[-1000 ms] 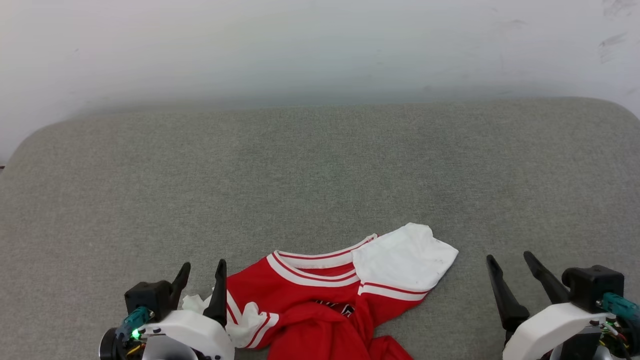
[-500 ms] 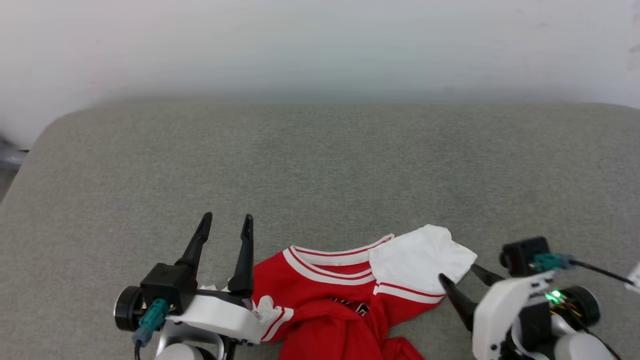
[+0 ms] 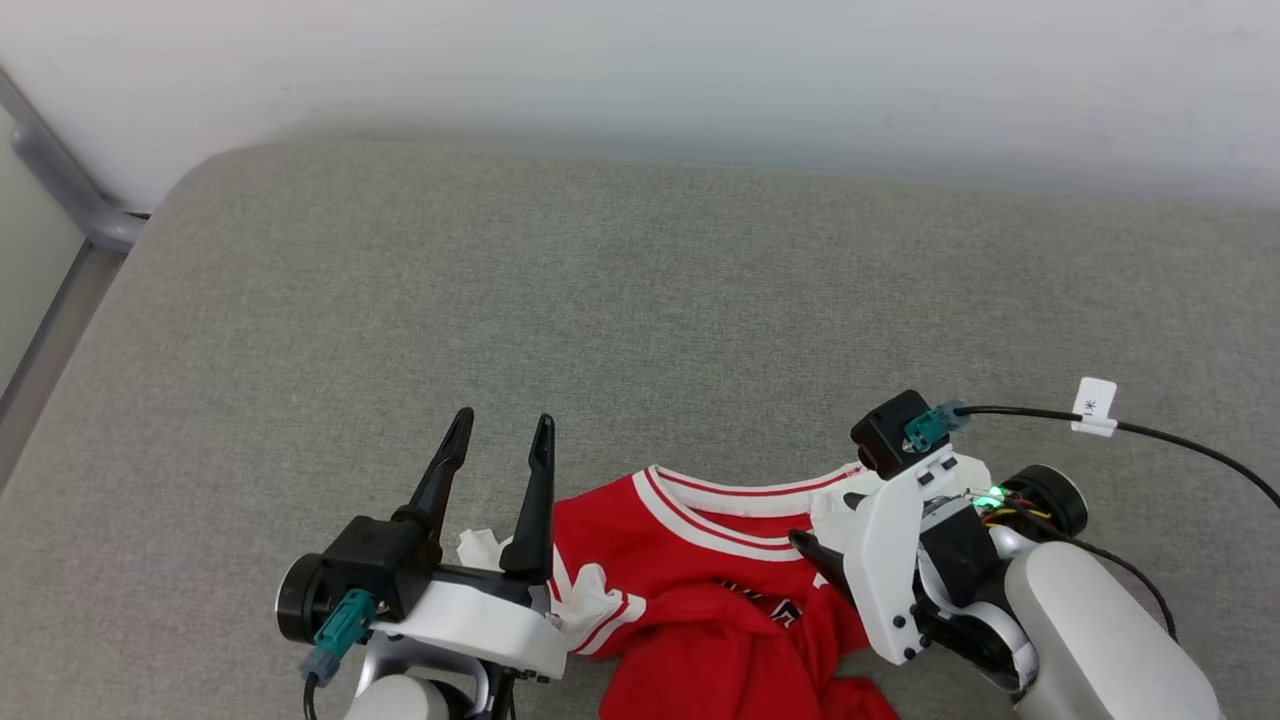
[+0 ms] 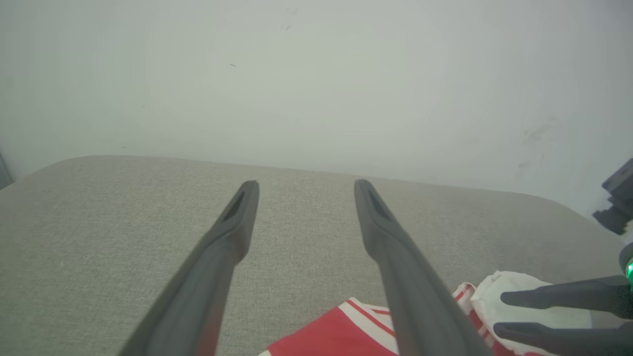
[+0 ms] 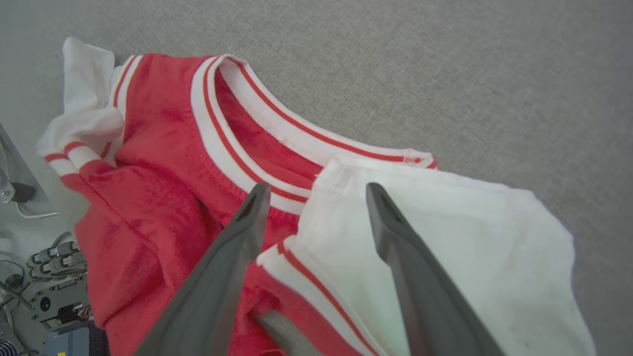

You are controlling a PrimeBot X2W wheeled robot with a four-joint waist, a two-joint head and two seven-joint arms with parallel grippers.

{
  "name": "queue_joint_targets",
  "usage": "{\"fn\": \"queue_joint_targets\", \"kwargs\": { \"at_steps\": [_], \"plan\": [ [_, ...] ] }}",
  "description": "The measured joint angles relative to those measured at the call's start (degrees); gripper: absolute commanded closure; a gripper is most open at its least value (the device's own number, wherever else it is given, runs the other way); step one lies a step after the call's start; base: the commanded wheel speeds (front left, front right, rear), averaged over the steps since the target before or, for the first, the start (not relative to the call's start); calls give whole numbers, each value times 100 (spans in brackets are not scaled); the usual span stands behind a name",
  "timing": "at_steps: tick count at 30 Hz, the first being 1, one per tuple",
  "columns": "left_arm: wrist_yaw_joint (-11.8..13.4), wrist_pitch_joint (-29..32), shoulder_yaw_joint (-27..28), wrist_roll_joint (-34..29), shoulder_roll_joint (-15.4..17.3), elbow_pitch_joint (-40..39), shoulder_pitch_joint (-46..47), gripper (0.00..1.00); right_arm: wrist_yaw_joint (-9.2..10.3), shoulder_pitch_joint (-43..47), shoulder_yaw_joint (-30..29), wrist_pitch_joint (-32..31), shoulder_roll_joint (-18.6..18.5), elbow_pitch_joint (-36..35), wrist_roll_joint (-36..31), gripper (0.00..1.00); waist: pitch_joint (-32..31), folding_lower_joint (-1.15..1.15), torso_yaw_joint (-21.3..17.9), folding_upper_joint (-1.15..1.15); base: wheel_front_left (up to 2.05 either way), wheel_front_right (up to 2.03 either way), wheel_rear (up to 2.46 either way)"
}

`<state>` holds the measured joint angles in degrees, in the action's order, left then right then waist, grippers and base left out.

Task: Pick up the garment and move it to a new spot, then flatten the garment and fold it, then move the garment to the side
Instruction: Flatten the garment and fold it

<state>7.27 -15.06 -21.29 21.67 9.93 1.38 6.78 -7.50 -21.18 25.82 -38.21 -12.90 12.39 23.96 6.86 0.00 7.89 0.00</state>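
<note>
The crumpled red jersey T-shirt with white sleeves lies on the grey fabric cushion, just beneath the right gripper, whose jaws are spread and empty. The left gripper, equally spread, hovers beside the shirt. A sound grasp would pinch sleeve seam and shoulder together, not one loose layer.

Broad grey woven-fabric cushion, rounded corners, lying flat. Plain off-white wall, faintly scuffed, directly behind cushion's far edge. Grey metal tube frame, angled, just beside cushion's far left corner.
</note>
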Motion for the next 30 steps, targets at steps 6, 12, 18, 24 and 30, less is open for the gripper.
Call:
{"fn": "queue_joint_targets", "kwargs": {
  "at_steps": [6, 12, 18, 24, 30],
  "plan": [
    [-153, 0, 165, -133, -198, 83, 26, 0, -1, -346, 475, -307, -162, 609, 236, 0, 154, 0, 145, 0, 0, 0, 0],
    [-274, 0, 350, -236, -325, 140, -24, 0, -1, -497, 647, -478, -287, 780, 411, 100, 139, 0, 107, 0, 0, 0, 0],
    [-379, 0, 523, -308, -371, 179, -71, 0, -1, -553, 458, -204, -428, 525, 428, 100, 29, 0, -2, 0, 0, 0, 0],
    [-437, 0, 677, -380, -396, 194, -225, 0, -1, -140, -301, 180, -564, -19, 265, 100, -122, 0, -183, 0, 0, 0, 0],
    [-498, 0, 766, -386, -390, 230, -360, 0, -1, 1057, -1567, 425, -385, -649, 93, 100, -255, 0, -409, 0, 0, 0, 0]
  ]
}}
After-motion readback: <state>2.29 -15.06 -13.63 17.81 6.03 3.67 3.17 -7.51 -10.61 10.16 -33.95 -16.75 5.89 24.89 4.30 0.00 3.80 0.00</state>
